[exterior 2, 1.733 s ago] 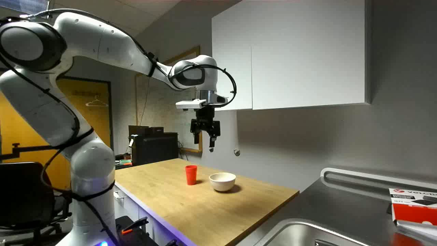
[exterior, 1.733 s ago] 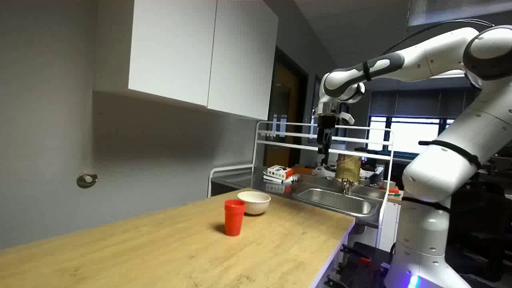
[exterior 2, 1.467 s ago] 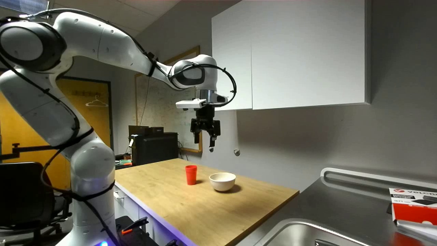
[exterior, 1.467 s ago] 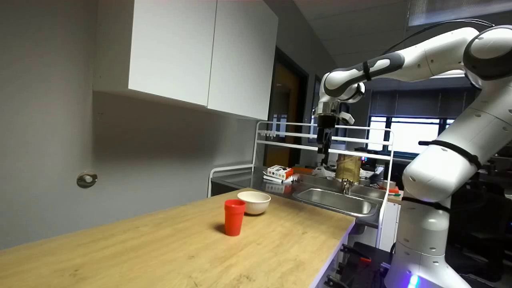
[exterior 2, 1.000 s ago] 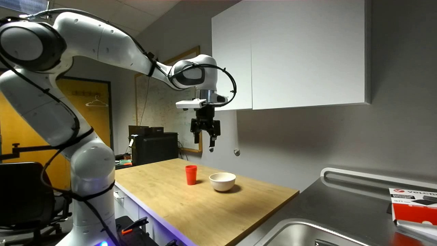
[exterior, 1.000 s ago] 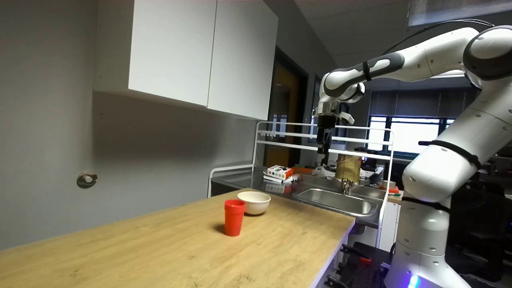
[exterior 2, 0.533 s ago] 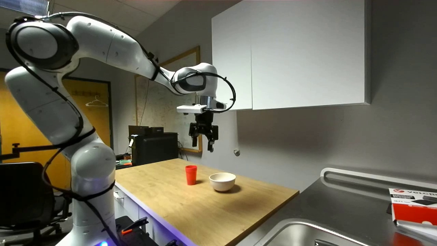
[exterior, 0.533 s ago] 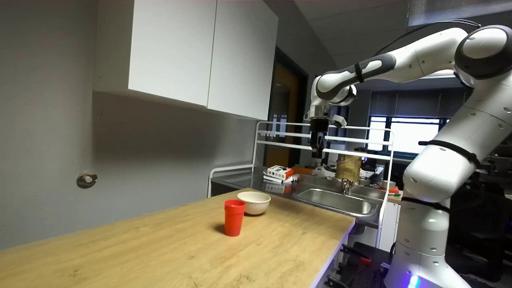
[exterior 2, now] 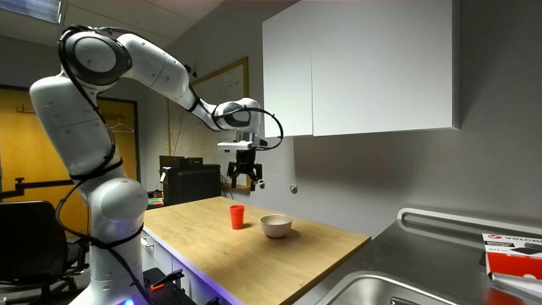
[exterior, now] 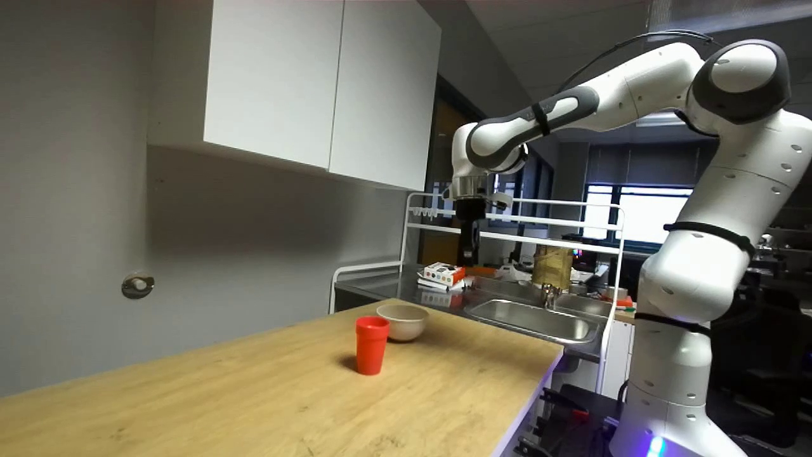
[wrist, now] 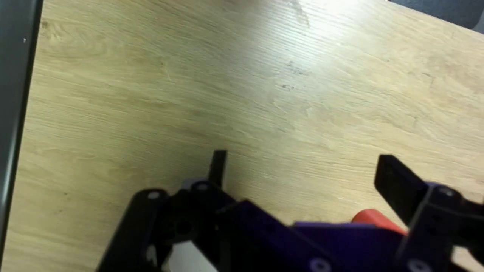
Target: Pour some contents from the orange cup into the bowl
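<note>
Cup (exterior 2: 237, 217) stands upright on the table (exterior 2: 254, 256), near but apart from the bowl (exterior 2: 276, 228), below your empty, wide-spread gripper (exterior 2: 244, 186) and low to the right in the wrist view, so you probably need to shift toward it before descending along its vertical axis.

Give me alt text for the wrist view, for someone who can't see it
An open gripper, holding nothing, hangs over a wooden table. Behind it, mostly hidden, are a red cup at lower right and, at the bottom left of centre, what looks like the bowl. A dark surface runs down the left edge.
</note>
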{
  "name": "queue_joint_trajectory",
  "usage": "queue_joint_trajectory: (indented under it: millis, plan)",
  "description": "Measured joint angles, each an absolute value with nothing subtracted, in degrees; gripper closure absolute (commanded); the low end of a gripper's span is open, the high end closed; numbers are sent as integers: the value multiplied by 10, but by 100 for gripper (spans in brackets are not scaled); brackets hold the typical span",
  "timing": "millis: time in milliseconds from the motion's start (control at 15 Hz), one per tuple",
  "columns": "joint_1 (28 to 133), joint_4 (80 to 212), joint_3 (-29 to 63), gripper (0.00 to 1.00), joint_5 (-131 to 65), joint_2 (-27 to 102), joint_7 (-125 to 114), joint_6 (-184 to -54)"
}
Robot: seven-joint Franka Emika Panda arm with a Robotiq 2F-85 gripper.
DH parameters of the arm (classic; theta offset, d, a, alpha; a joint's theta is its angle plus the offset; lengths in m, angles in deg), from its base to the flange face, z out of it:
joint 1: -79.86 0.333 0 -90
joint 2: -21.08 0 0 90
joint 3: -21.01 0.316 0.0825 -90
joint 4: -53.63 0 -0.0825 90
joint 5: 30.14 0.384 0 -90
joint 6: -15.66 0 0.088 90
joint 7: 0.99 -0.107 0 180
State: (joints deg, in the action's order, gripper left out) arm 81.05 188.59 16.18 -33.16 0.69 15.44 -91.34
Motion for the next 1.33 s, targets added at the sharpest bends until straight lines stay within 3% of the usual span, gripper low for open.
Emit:
queue_joint_trajectory:
  millis: [733,1333]
  plan:
    - [882,1755,274,0,-331,235,110,-934]
    - [911,1627,308,0,-332,375,111,-908]
